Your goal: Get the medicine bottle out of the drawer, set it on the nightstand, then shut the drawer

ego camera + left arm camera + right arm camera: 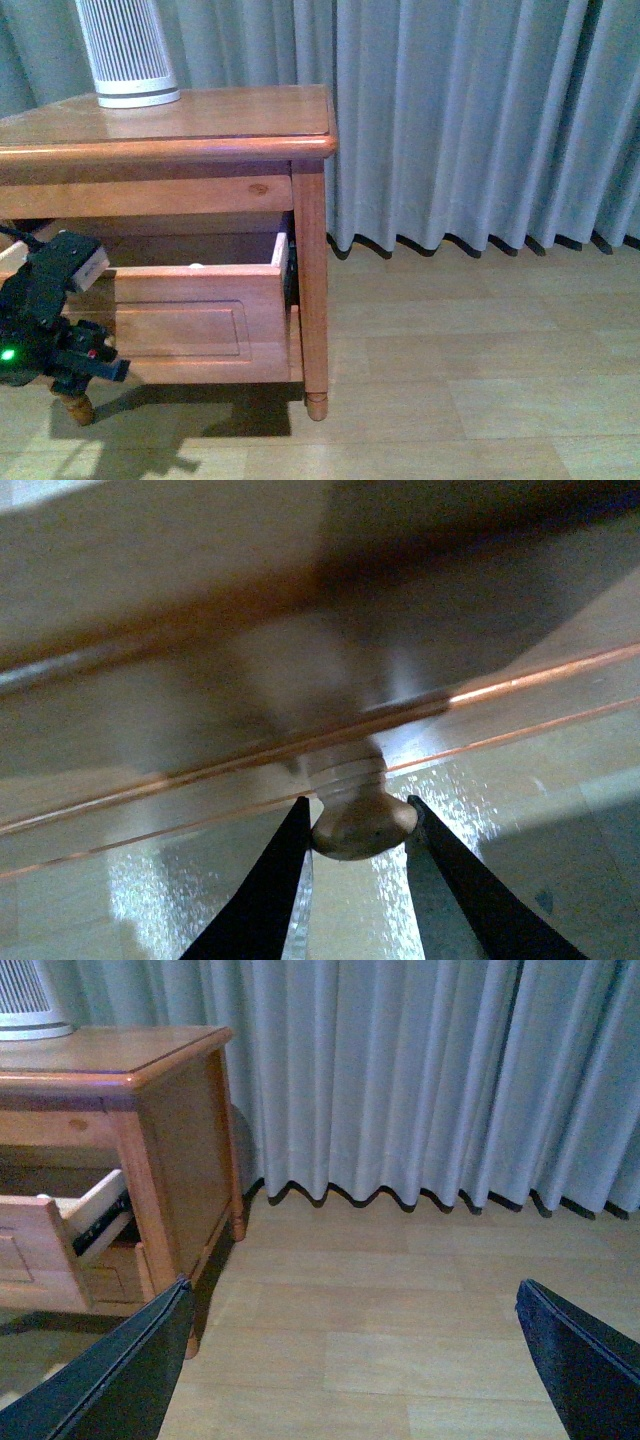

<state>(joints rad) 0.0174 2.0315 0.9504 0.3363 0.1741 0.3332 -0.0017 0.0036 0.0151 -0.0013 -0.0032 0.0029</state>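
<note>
The nightstand point(200, 115) stands at the left of the front view. Its upper drawer point(200, 310) is pulled out, showing pale wood inside. Just above the drawer's front edge peeks a tiny white rounded tip, the medicine bottle point(196, 265); the rest of it is hidden. In the left wrist view my left gripper point(358, 802) is shut on the round wooden drawer knob point(362, 827), a dark finger on each side. The left arm point(45, 320) covers the knob in the front view. My right gripper point(353, 1283) hangs open over bare floor, to the right of the nightstand point(180, 1150).
A tall white ribbed device point(128, 50) stands on the nightstand top at the back left. Grey curtains point(480, 120) hang behind down to the pale wood floor point(480, 380). The drawer's side and slide rail point(100, 1222) show in the right wrist view.
</note>
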